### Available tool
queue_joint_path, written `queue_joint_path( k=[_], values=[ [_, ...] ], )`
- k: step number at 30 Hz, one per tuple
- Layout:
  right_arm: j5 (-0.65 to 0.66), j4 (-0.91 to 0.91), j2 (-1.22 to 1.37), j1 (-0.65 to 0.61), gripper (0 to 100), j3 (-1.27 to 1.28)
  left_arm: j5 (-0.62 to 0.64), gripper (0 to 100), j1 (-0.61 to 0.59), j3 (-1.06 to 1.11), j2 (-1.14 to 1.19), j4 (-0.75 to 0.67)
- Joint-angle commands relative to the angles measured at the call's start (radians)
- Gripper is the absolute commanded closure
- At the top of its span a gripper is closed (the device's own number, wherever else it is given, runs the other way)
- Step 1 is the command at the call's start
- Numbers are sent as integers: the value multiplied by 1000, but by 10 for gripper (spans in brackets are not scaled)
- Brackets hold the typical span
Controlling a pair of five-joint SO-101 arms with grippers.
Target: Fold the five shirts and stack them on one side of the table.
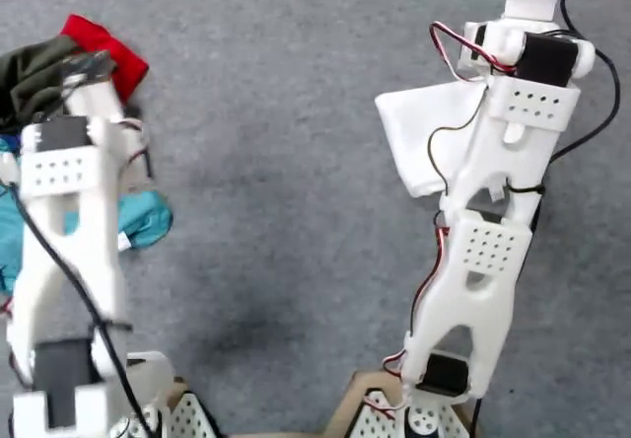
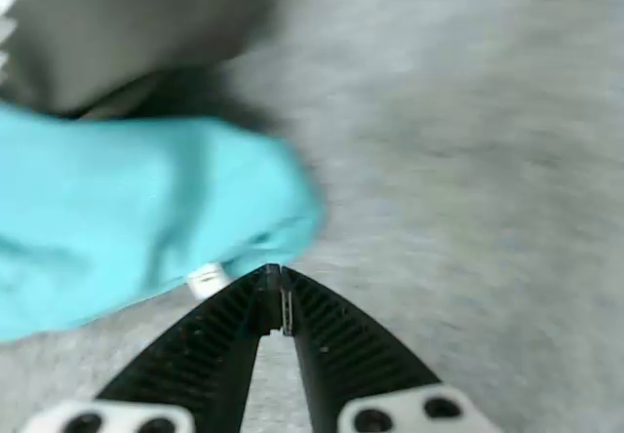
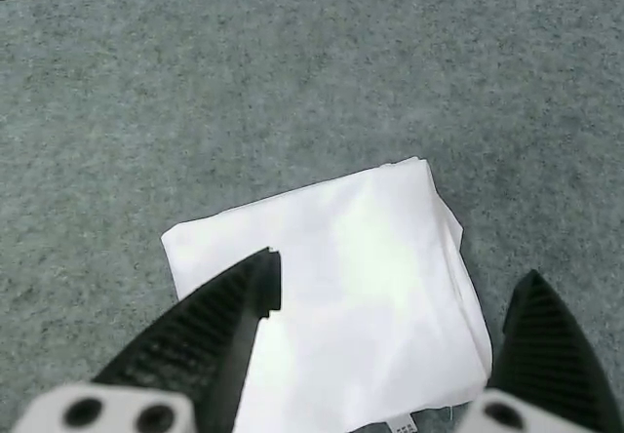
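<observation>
A folded white shirt lies flat on the right half of the grey table; my right gripper hangs open high above the table, near the far right side of the white shirt. At the left edge sits a loose heap: a red shirt, a dark olive shirt and a teal shirt. My left gripper is shut, its tips just off the rim of the teal shirt beside a small white label. The dark shirt lies beyond it.
The grey felt table top is bare between the two arms. A strip of blue cloth peeks out at the left edge under the left arm. Both arm bases stand at the near edge.
</observation>
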Motion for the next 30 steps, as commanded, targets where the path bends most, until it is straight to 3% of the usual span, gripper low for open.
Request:
queue_joint_path(
  k=[1,6,9,12,17,22,27,30],
  values=[
    [-8,0,-58,-3,635,-25,6,955,5,-39,-118,8],
    [-8,0,-56,-5,635,-25,12,723,-259,153,-51,-115],
    [-8,-2,-56,-9,636,-25,15,704,-395,252,43,-222],
    [-8,-3,-56,-12,636,-25,41,703,-435,266,147,-241],
    [-8,-3,-56,-23,636,-25,141,731,-394,202,313,-236],
    [-8,-3,-58,-17,637,-25,120,982,-318,39,381,-135],
    [-6,-3,-58,-20,637,-25,29,973,-136,-91,367,-6],
    [-6,-3,-58,-20,637,-25,-41,973,38,-97,293,37]
  ],
)
